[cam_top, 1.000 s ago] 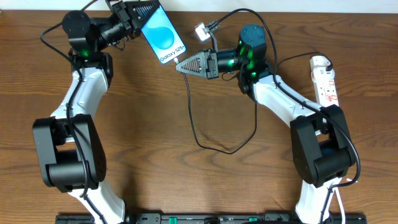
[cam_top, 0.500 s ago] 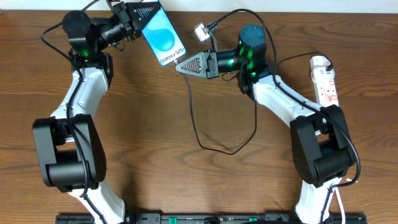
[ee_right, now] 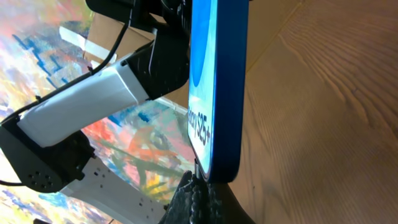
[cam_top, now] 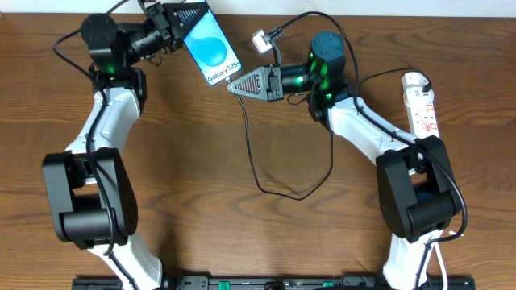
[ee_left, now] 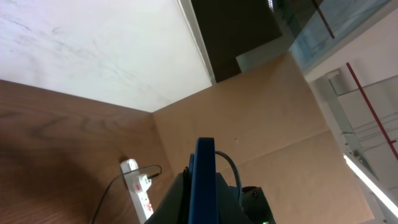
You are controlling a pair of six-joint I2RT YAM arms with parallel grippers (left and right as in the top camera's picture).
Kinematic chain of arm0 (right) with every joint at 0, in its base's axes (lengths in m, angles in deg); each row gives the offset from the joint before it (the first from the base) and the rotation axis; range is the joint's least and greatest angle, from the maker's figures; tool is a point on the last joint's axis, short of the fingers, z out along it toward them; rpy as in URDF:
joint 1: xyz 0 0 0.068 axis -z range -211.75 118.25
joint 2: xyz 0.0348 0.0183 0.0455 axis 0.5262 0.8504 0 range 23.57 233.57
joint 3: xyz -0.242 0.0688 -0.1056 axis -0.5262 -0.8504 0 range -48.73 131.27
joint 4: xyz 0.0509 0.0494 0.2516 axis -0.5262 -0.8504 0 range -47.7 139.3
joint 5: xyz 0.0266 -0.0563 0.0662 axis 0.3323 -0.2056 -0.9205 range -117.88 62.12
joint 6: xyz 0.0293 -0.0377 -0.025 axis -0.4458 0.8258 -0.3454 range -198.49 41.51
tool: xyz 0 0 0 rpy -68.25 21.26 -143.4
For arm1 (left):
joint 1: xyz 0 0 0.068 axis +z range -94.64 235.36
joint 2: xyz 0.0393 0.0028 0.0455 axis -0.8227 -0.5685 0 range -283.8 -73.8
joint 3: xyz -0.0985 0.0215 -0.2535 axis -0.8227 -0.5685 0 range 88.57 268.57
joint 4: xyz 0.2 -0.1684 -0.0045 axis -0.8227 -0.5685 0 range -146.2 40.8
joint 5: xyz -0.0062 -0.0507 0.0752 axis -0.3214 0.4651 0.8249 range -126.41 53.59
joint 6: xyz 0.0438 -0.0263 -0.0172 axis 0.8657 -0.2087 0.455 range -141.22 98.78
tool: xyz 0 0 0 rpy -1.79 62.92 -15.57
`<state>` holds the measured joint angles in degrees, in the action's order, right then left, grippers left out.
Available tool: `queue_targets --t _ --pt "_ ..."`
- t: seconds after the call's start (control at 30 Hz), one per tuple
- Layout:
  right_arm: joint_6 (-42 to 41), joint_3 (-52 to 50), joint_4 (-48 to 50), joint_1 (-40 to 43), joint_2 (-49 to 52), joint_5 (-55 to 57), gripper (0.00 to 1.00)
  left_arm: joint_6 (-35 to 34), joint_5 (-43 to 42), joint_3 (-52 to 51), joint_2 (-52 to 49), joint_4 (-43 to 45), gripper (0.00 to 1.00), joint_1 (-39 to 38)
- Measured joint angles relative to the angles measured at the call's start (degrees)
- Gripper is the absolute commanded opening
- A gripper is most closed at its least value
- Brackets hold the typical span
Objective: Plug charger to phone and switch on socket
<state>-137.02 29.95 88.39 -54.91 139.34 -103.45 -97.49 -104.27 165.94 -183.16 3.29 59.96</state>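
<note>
Plug held at phone's bottom edge.
Phone (cam_top: 213, 48) is clamped by left gripper (cam_top: 187, 16) over the table's (cam_top: 201, 201) far side; charger (cam_top: 246, 137) is pinched in closed right gripper (cam_top: 233, 84); plug should be kept square to port and pushed straight. Socket (cam_top: 422, 109) is left well apart, right.

- Brown wood-grain table (cam_top: 201, 161) stretches under me, filling nearly the whole overhead view.
- Pale strip of wall (cam_top: 403, 6) runs along the table's far edge.
- From my left wrist: a white, faintly streaked surface (ee_left: 93, 43) meets a tan board (ee_left: 261, 118) standing past the wood.
- Above the board, a dark opening (ee_left: 236, 25) sits beside a glass panel (ee_left: 329, 25).
- From my right wrist: a brightly painted backdrop (ee_right: 37, 37) in blue, orange and pink fills the left side, blurred.
</note>
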Motion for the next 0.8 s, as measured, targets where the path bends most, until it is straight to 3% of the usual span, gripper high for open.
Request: queue_targets --t 0.8 --pt "-4.3 -0.1 2.9 -0.4 0.0 1.2 0.01 0.0 -2.3 0.0 0.0 0.1 0.07 0.2"
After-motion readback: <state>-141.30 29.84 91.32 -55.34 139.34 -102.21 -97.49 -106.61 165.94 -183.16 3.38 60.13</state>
